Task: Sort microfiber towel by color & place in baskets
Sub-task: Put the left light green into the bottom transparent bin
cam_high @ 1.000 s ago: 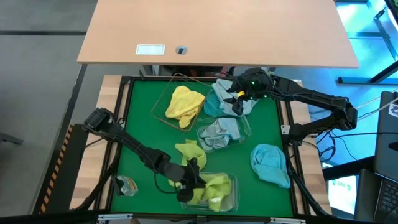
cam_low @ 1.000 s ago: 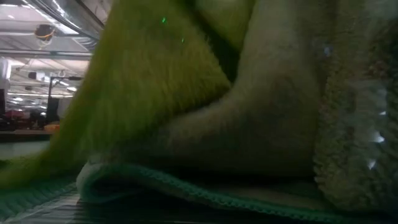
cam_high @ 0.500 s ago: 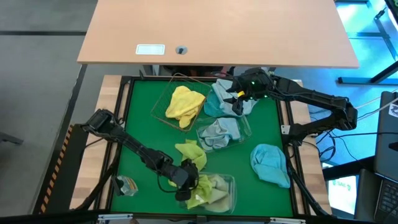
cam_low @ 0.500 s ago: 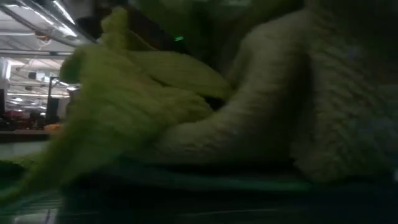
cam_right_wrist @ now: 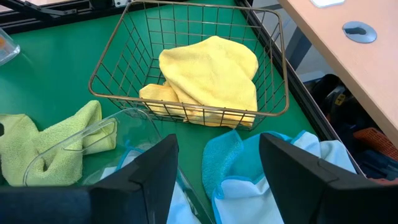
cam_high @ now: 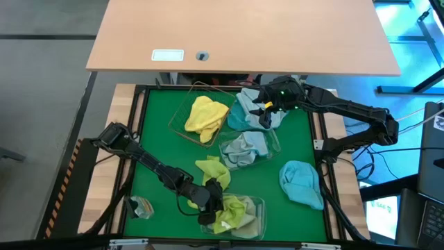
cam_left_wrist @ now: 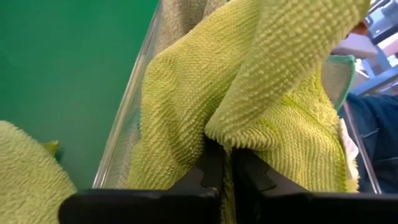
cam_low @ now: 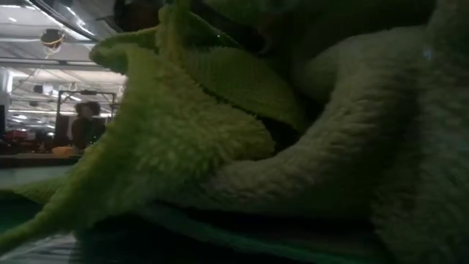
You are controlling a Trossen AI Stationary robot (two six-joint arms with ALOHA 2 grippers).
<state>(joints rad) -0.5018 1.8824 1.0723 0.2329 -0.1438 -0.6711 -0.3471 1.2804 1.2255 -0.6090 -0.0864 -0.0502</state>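
The left hand is down at the near edge of the green surface, its fingers pressed together on a fold of a lime green towel that sits in the clear tub there; from its wrist I can see the cloth pinched right between the two dark fingers, bunched against the tub's clear wall. Another lime green cloth lies loose on the surface just beside that tub. The right hand hangs at the far side with its fingers partly open, gripping nothing, over a blue towel heaped there. Next to it, the brown wire basket holds a yellow towel. In the middle stands a second clear tub with a pale blue-grey cloth inside. One more blue towel lies alone on the surface's right side.
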